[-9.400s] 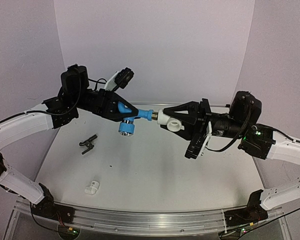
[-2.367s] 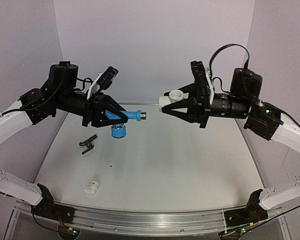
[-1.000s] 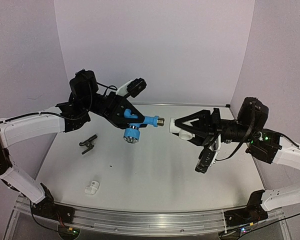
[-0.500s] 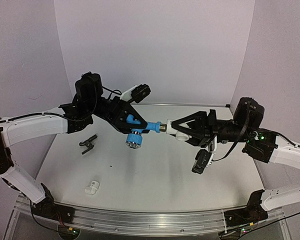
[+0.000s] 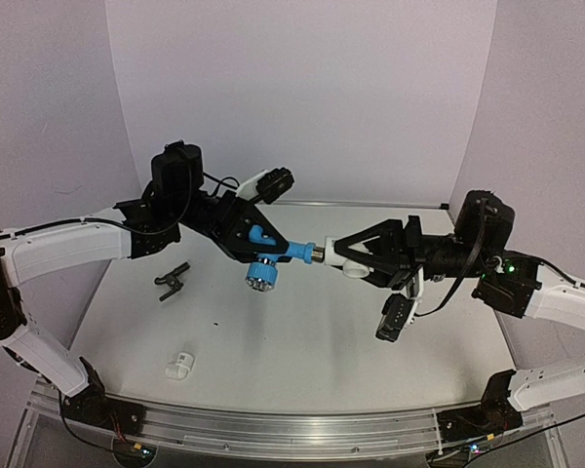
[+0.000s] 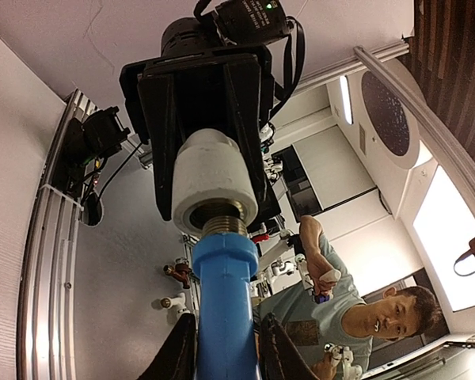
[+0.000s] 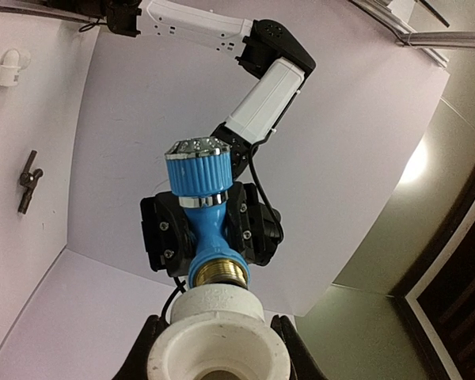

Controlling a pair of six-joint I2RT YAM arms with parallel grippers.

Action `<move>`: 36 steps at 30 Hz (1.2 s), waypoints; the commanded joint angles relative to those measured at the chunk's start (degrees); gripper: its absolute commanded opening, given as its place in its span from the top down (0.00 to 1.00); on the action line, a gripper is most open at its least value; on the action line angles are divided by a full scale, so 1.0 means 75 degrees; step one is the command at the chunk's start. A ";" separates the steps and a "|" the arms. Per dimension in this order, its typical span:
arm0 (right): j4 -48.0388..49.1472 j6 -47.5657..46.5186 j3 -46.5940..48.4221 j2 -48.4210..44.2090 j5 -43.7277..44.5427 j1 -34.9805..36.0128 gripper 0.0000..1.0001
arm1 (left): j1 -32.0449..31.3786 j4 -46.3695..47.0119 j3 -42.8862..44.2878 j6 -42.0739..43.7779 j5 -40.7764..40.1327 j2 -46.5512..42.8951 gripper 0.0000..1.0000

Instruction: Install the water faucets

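My left gripper (image 5: 258,239) is shut on the blue water faucet (image 5: 278,251) and holds it in the air above the table. Its ribbed knob (image 5: 260,276) hangs down and its brass threaded tip points right. My right gripper (image 5: 346,255) is shut on a white pipe fitting (image 5: 343,266). The brass tip sits in the fitting's mouth. In the left wrist view the blue stem (image 6: 223,301) runs up into the white fitting (image 6: 214,182). In the right wrist view the faucet (image 7: 210,229) enters the fitting (image 7: 219,336) between my fingers.
A small black part (image 5: 173,281) lies on the table at the left. Another white fitting (image 5: 179,365) lies near the front left. The metal rail (image 5: 273,434) runs along the near edge. White walls close the back and sides.
Both arms moved toward each other over the last second. The gap between the faucet's brass tip and the white fitting closed, and the tip now sits in the fitting's mouth.
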 commanded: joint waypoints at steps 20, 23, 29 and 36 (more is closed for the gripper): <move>0.0157 -0.0636 0.0053 -0.0090 0.0153 0.0216 1.00 | -0.0038 0.0032 0.0344 0.0250 -0.1335 -0.0412 1.00; 0.0088 -0.0639 0.0083 -0.0088 0.0129 0.0218 1.00 | -0.0039 -0.0154 0.0384 0.0393 -0.1453 -0.0479 1.00; 0.0551 -0.0825 -0.0022 0.0119 0.0683 0.0298 1.00 | -0.0038 -0.0246 0.0289 0.0524 -0.1587 -0.0582 1.00; 0.1466 -0.0346 0.0100 0.0407 0.1246 0.0475 1.00 | -0.0039 -0.0054 0.0164 0.0422 -0.1536 -0.0572 1.00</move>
